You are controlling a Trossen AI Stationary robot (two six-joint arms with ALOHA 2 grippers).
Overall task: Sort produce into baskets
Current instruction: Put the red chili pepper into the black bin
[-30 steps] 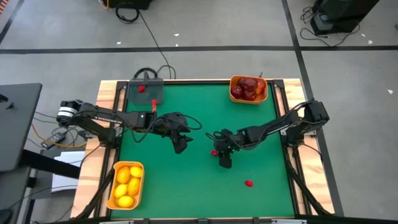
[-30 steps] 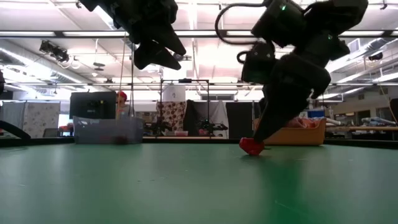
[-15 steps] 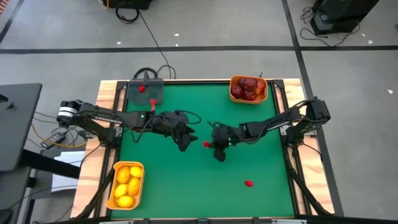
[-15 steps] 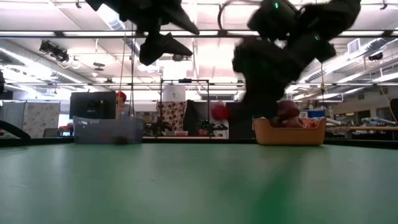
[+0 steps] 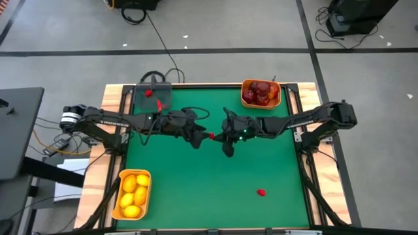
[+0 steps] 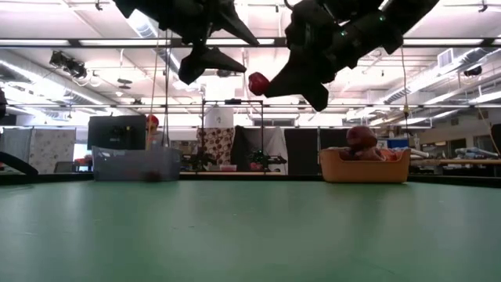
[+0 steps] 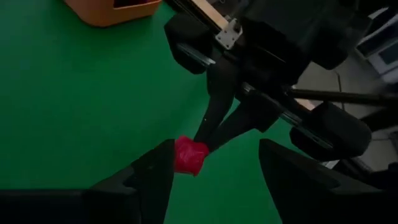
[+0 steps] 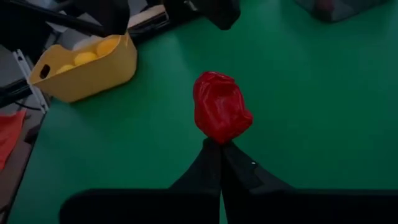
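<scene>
Above the middle of the green tabletop (image 5: 196,183) we see our right hand (image 5: 213,136) pinched tight on a small red bit (image 6: 257,82), held well clear of the surface. Our left hand (image 5: 198,140) faces it just beside, fingers (image 7: 152,177) spread apart, nothing between them. Another red bit (image 5: 261,192) lies near right. The grey tray (image 5: 153,96) sits far left, one orange bin (image 5: 261,93) far right, the other (image 5: 132,193) near left.

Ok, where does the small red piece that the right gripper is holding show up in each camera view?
High view: small red piece at table centre, between both grippers.
Low view: held high, at the right gripper tip.
Left wrist view: beside that arm's own finger.
Right wrist view: centre, above the shut fingertips.
Shared landmark: green table.
</scene>
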